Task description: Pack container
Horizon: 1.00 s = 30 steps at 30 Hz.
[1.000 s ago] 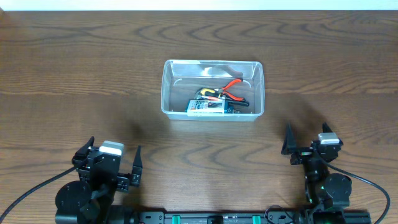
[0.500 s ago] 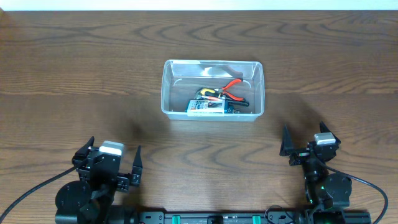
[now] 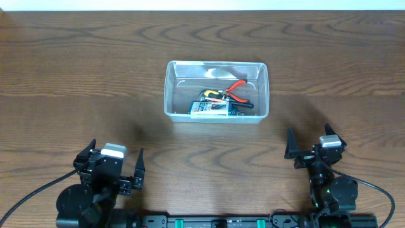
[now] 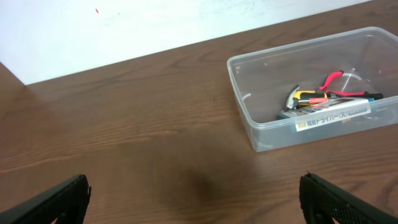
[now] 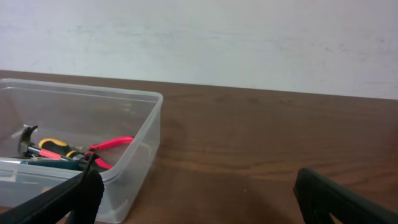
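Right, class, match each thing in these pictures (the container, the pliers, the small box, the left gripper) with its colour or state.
Things:
1. container
2. pliers
3. small box
4. left gripper

Colour or state:
a. red handles
b. open, holding nothing
c. clear plastic
d. blue and white

Pairs: 1-c, 2-a, 3-d, 4-b

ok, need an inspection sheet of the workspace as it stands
Surface: dark wood-grain table.
Job's things: clear container mid-table, holding red-handled pliers, a small red-and-black-handled hammer and a blue-and-white box.
Clutter: nothing seen.
Grippers: left gripper and right gripper near the front edge, jaws open, empty.
Cables: black cables trail from both grippers.
Surroundings: white wall behind the table.
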Each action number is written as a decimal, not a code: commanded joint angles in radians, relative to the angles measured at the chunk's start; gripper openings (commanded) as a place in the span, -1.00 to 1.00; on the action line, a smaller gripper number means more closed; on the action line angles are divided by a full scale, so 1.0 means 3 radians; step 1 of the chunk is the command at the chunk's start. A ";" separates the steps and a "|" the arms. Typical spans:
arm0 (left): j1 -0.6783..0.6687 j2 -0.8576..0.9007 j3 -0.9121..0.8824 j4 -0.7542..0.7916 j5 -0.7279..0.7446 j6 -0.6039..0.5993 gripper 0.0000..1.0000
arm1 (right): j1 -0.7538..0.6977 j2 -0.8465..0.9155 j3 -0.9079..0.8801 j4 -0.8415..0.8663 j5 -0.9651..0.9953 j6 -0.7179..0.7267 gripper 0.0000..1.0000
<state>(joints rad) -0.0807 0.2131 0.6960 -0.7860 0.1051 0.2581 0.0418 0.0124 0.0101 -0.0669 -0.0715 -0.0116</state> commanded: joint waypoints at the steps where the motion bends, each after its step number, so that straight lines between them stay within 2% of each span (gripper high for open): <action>1: -0.0013 -0.0017 0.0010 0.0003 0.0033 -0.0031 0.96 | -0.0006 -0.0025 -0.0017 0.0000 -0.0033 -0.0039 0.99; 10: -0.0013 -0.0020 0.0010 0.0003 0.0033 -0.0031 0.96 | -0.0006 -0.0025 -0.0017 0.0000 -0.0033 -0.0039 0.98; 12: 0.0013 -0.0056 0.0010 -0.0062 -0.0095 0.0095 0.96 | -0.0006 -0.0025 -0.0017 0.0000 -0.0034 -0.0039 0.98; 19: 0.0023 -0.0716 -0.0202 -0.0374 0.0275 -0.0066 0.96 | -0.0006 -0.0025 -0.0017 -0.0001 -0.0034 -0.0039 0.98; 22: 0.0024 -0.0664 -0.0392 -0.0333 0.0281 -0.0184 0.96 | -0.0006 -0.0025 -0.0017 -0.0001 -0.0033 -0.0039 0.98; 26: 0.0022 -0.0703 -0.0849 0.0238 0.0284 -0.0247 0.96 | -0.0006 -0.0025 -0.0017 -0.0001 -0.0033 -0.0039 0.98; 30: 0.0022 -0.0703 -0.1442 0.1391 0.0108 -0.0453 0.96 | -0.0006 -0.0025 -0.0017 0.0000 -0.0034 -0.0039 0.99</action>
<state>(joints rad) -0.0788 0.0059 0.3435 -0.4793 0.1722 0.1902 0.0418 0.0116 0.0097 -0.0669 -0.0750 -0.0116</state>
